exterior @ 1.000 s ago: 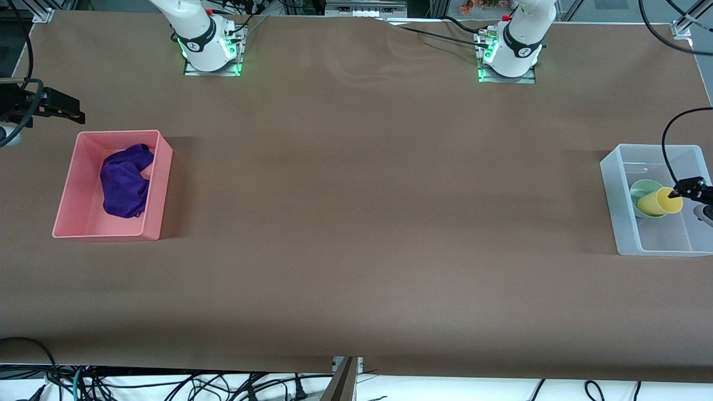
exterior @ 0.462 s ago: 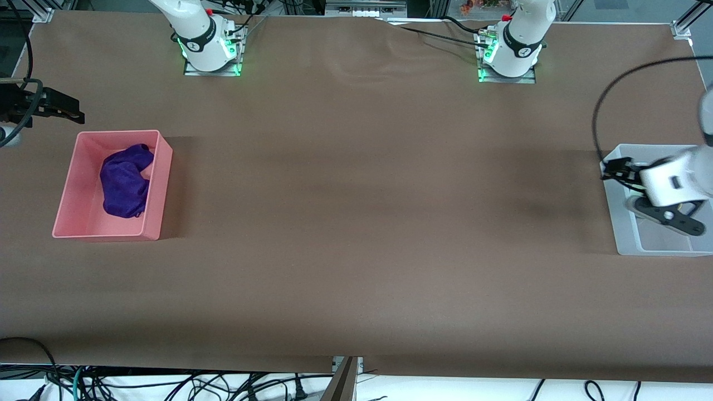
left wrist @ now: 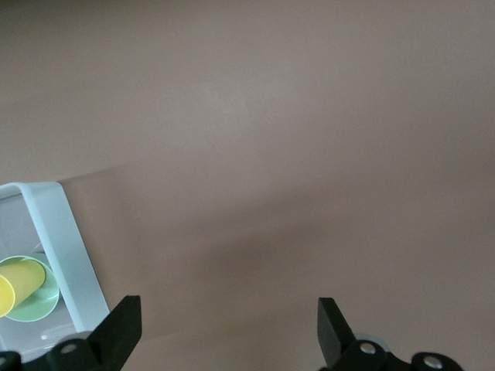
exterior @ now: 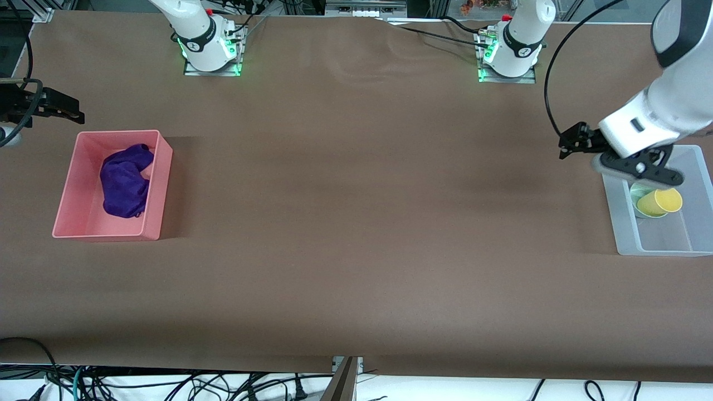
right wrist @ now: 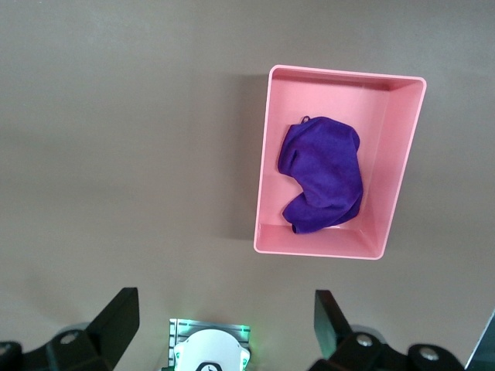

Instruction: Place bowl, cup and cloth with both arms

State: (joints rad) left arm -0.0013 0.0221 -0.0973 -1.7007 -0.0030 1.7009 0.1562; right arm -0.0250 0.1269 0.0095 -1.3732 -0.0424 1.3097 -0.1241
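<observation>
The pale green bowl (exterior: 639, 194) sits in the clear bin (exterior: 623, 223) at the left arm's end of the table. The yellow cup (exterior: 660, 201) lies tilted in it. Both show in the left wrist view, the bowl (left wrist: 45, 297) and the cup (left wrist: 17, 283). My left gripper (exterior: 570, 145) is open and empty, up over the bare table beside the bin; its wrist view (left wrist: 229, 325) shows nothing between its fingers. The purple cloth (exterior: 125, 181) lies crumpled in the pink bin (exterior: 156, 189). My right gripper (exterior: 75, 110) waits open and empty, high over the table's edge by the pink bin.
The right wrist view looks down on the pink bin (right wrist: 267, 170), the cloth (right wrist: 325, 174) and the right arm's base (right wrist: 209, 352). Both arm bases (exterior: 209, 47) stand along the table's edge farthest from the front camera. Brown tabletop (exterior: 362, 211) lies between the bins.
My left gripper was at the cup in the clear bin; it has let go, risen and swung out over the table beside the bin. The right arm has not moved.
</observation>
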